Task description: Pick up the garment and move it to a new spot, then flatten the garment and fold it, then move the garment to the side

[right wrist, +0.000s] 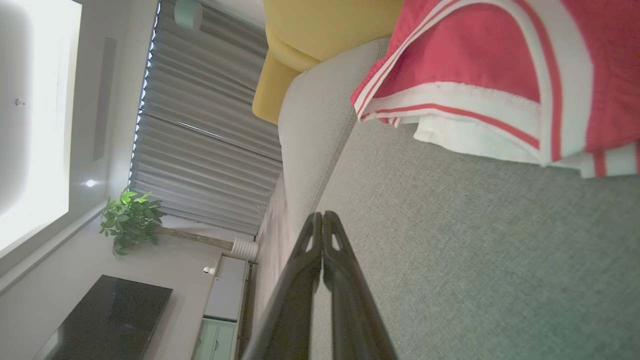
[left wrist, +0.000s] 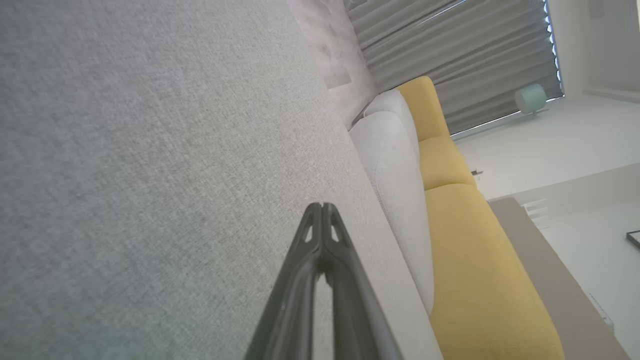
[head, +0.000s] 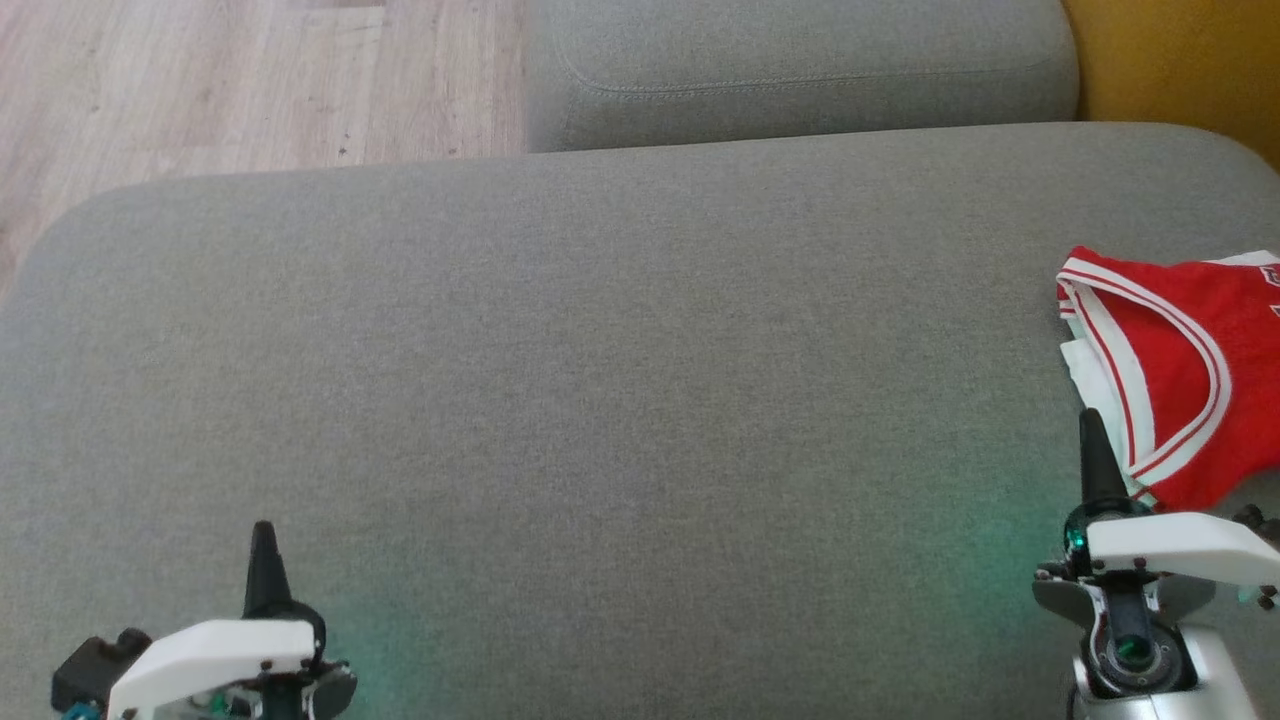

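Note:
The garment (head: pixel 1180 375) is a red jersey with white and red trim, lying folded at the right edge of the grey cushion (head: pixel 600 380). In the right wrist view the garment (right wrist: pixel 500 80) lies up and to the right of the fingertips. My right gripper (head: pixel 1090 420) stands just left of the garment's near edge, shut and holding nothing; its tips (right wrist: pixel 322 216) meet above bare cushion. My left gripper (head: pixel 264 530) hovers above the near left of the cushion, shut and empty, its tips (left wrist: pixel 321 206) pressed together.
A second grey cushion (head: pixel 800 70) lies beyond the main one, with wooden floor (head: pixel 250 80) to the far left and yellow upholstery (head: pixel 1180 60) at the far right. Broad bare cushion stretches between the two grippers.

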Robot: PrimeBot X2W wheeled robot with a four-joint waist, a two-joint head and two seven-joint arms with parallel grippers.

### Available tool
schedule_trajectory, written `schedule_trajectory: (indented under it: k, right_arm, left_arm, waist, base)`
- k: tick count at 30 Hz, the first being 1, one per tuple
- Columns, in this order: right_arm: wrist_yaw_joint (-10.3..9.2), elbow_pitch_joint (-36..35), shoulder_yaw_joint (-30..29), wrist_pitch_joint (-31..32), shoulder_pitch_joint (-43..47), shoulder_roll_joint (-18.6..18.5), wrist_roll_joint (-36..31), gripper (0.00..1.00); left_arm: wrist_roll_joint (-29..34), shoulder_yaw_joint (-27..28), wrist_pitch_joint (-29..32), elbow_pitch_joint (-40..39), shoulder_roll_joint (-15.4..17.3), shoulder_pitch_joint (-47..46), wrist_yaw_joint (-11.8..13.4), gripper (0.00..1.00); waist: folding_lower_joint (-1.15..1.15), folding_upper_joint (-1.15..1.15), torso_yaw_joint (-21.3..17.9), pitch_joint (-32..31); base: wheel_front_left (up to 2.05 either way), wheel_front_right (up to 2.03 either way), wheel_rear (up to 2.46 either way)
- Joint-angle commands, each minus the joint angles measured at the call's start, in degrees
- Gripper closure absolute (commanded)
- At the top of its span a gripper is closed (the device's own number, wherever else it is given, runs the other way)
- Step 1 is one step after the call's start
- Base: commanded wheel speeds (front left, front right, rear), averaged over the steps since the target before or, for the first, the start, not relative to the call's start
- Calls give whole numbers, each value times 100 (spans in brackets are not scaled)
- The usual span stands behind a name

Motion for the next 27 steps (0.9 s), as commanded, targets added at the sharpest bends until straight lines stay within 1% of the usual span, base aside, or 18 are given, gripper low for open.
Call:
schedule_trajectory:
  k: [1, 27]
  right_arm:
    - [16, -265, 48, 66, -62, -24, 183, 100]
    - [21, -726, -162, 512, 73, -28, 2005, 100]
  left_arm:
    - [-167, 180, 38, -229, 34, -301, -39, 100]
    - [-1970, 404, 484, -470, 42, -385, -280, 100]
  waist:
    - [0, 0, 0, -2]
    - [0, 0, 7, -50]
  base:
    - [0, 0, 0]
    - [0, 0, 0]
